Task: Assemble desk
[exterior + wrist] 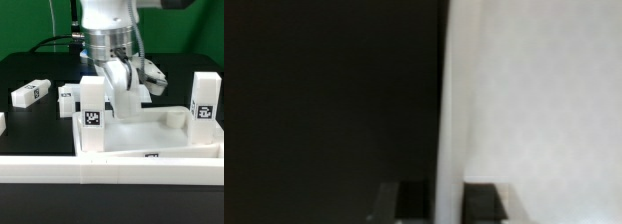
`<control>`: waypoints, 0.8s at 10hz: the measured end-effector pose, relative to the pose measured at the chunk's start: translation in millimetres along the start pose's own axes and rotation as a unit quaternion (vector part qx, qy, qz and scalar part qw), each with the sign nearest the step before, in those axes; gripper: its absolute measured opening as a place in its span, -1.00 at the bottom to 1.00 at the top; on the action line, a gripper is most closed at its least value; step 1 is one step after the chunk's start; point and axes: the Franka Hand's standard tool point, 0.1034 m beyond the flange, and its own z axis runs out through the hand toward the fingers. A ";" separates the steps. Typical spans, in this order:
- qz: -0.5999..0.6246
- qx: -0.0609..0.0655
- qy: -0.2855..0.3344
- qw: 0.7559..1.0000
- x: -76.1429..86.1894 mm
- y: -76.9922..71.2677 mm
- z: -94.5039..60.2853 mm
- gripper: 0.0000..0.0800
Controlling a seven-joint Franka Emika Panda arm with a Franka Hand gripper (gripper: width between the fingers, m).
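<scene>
The end effector (127,92) is pinched nearly closed, apparently on the thin far rim of the tabletop (160,128), directly beneath it; in the wrist view that white edge (535,100) runs straight out from between the fingers (484,203); the tabletop's long axis lies across the exterior view; two loose legs (30,92) (68,96) lie on the counter (30,68), off toward the exterior view's left of the end effector.

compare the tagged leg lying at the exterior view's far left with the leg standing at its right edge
The lying leg is on its side; the standing leg is upright. The lying leg rests on the black table, apart from the tabletop; the standing leg sits at the tabletop's corner. Both are white square-section blocks with black-and-white tags.
</scene>
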 end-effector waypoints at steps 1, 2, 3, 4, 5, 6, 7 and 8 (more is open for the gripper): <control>-0.042 -0.005 -0.002 0.999 5.8 4.4 -0.3 -0.82; -0.083 -0.007 -0.003 0.997 11.6 7.3 -0.9 -0.82; -0.116 -0.008 -0.002 0.993 15.6 9.0 -1.2 -0.82; -0.142 -0.008 -0.001 0.990 16.7 9.3 -0.7 -0.82; -0.173 -0.007 0.002 0.985 21.4 10.3 -1.3 -0.82; -0.198 -0.007 0.004 0.980 23.7 10.5 -1.6 -0.82; -0.218 -0.006 0.004 0.976 25.0 10.6 -1.8 -0.82; -0.255 -0.005 0.007 0.967 27.6 10.3 -2.6 -0.82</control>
